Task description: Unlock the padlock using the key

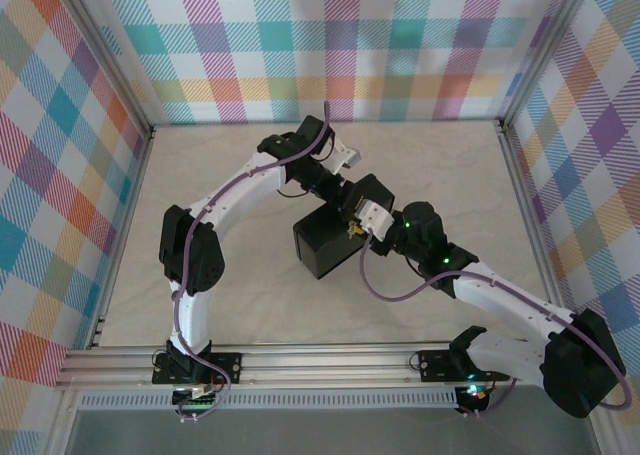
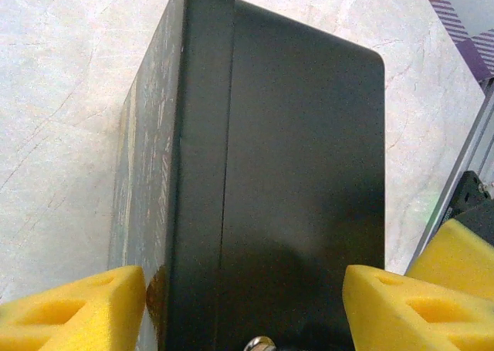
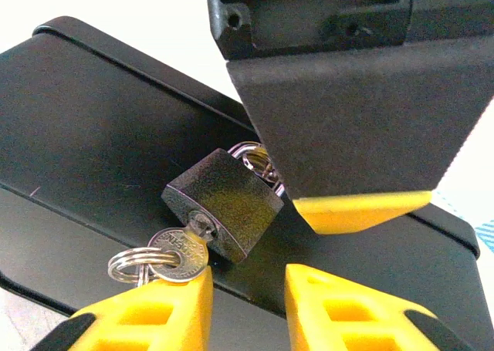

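In the right wrist view the small padlock [image 3: 222, 204] hangs by its thin shackle [image 3: 251, 154] on the side of the dark box [image 3: 93, 112]. The key [image 3: 181, 251] is in its keyhole, and a split ring [image 3: 130, 264] hangs from the key's head. My right gripper [image 3: 247, 308] is open just below the padlock. The key's head rests on the top of its left fingertip [image 3: 158, 308], not between the fingers. My left gripper [image 2: 245, 312] straddles the box [image 2: 301, 173] with its fingers spread wide and against the box's sides. Its yellow fingertip [image 3: 363, 210] lies beside the shackle.
The box [image 1: 322, 250] stands mid-table on a pale marbled surface [image 1: 240, 275], with both grippers [image 1: 358, 213] meeting over its middle. A metal frame rail [image 2: 463, 173] runs along the table's side. Checked walls enclose the table.
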